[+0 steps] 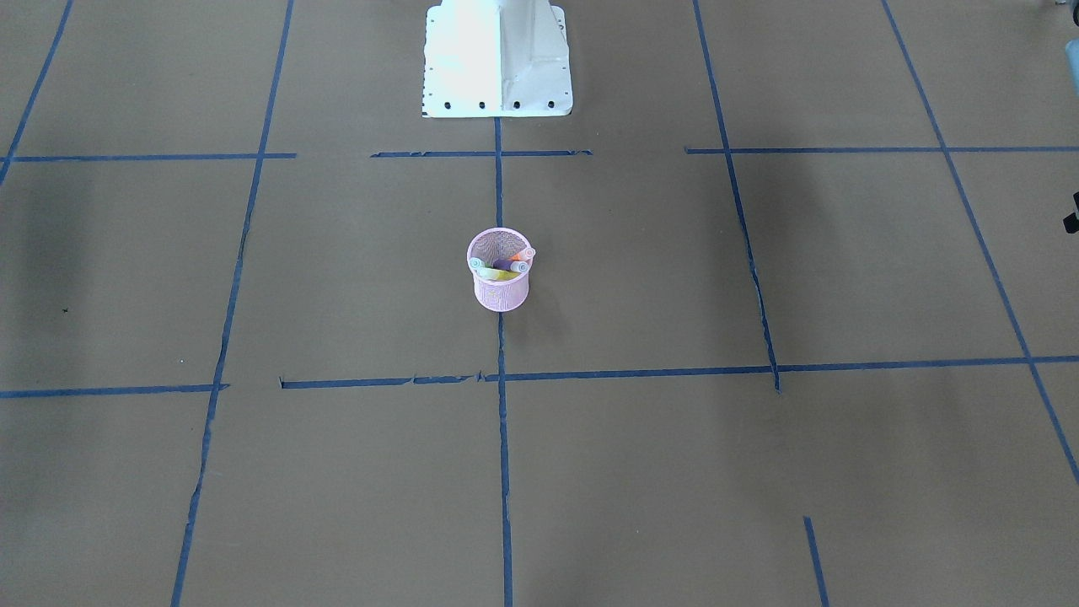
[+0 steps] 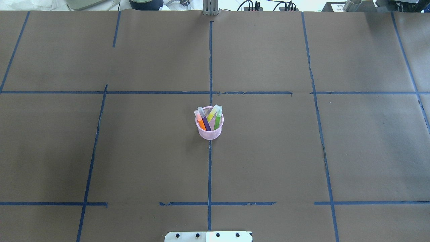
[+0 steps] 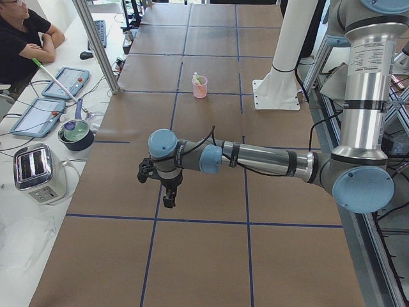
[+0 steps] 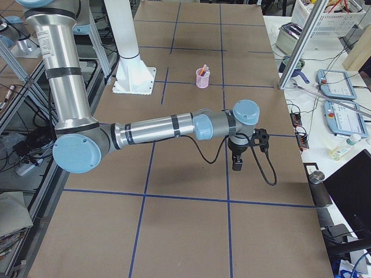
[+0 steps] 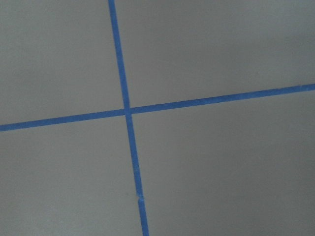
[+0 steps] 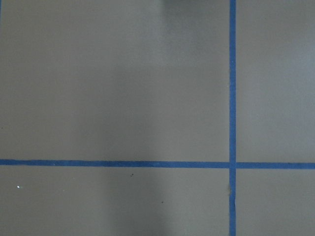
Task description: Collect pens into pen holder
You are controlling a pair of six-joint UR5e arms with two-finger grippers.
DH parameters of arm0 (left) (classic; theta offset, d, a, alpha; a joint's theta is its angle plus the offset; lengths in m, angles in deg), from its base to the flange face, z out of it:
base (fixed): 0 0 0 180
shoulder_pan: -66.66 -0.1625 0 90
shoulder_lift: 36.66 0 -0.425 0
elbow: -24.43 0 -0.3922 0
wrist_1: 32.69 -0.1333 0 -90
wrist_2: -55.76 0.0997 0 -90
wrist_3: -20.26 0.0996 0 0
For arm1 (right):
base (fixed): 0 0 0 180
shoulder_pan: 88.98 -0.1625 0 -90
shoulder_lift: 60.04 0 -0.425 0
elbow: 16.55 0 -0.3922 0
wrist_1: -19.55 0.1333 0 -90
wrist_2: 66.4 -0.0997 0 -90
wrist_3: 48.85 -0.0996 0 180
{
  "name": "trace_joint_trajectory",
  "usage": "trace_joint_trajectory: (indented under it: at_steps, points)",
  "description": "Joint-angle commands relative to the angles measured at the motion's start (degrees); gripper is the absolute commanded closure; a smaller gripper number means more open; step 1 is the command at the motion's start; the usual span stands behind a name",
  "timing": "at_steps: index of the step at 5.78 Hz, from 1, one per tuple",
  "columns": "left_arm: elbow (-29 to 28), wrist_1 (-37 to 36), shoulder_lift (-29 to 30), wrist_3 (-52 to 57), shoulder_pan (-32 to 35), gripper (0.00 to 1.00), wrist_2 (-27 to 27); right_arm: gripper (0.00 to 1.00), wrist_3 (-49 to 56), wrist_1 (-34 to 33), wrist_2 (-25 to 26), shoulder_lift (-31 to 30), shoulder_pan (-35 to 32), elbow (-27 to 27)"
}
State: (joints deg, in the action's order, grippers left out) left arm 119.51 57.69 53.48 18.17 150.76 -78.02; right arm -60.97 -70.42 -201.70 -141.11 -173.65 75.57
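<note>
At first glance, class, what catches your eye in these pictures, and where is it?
The pink pen holder stands alone mid-table on a blue tape line, bright pens poking from it. The left arm and right arm stretch over the brown table, well clear of it.

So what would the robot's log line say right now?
pens: inside pen holder | pen holder: upright | left pincer: off aside, grip unclear | right pincer: off aside, grip unclear

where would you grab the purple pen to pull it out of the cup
Grip the purple pen by its pale cap end, which pokes above the cup rim. Come from above: the barrel is sunk in the mesh beside the orange pen.
</note>
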Motion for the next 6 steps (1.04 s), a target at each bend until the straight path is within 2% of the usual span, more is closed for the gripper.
trace_joint_trajectory:
  at_steps: [1,3,4,5,6]
  points:
    - [-0.7,0.1,-0.2,0.3,2.3,0.0,-0.6,0.0,0.5,0.1,0.9,-1.8,-0.4,0.8]
    - [-0.8,0.8,2.7,-3.3,2.3,0.0,-0.3,0.0,1.9,0.4,0.7,-4.6,2.2,2.8]
    - [-0.3,2.3,0.8,-2.6,2.3,0.0,3.4,0.0,2.9,0.2,0.9,-5.8,2.3,5.7]
    - [-1.3,6.3,-1.3,1.1,2.3,0.0,3.7,0.0,2.9,0.2,0.9,-7.2,2.2,6.5]
    - [-1.0,5.3,-1.8,2.7,2.7,0.0,1.8,0.0,2.9,0.1,0.9,-7.7,1.7,6.9]
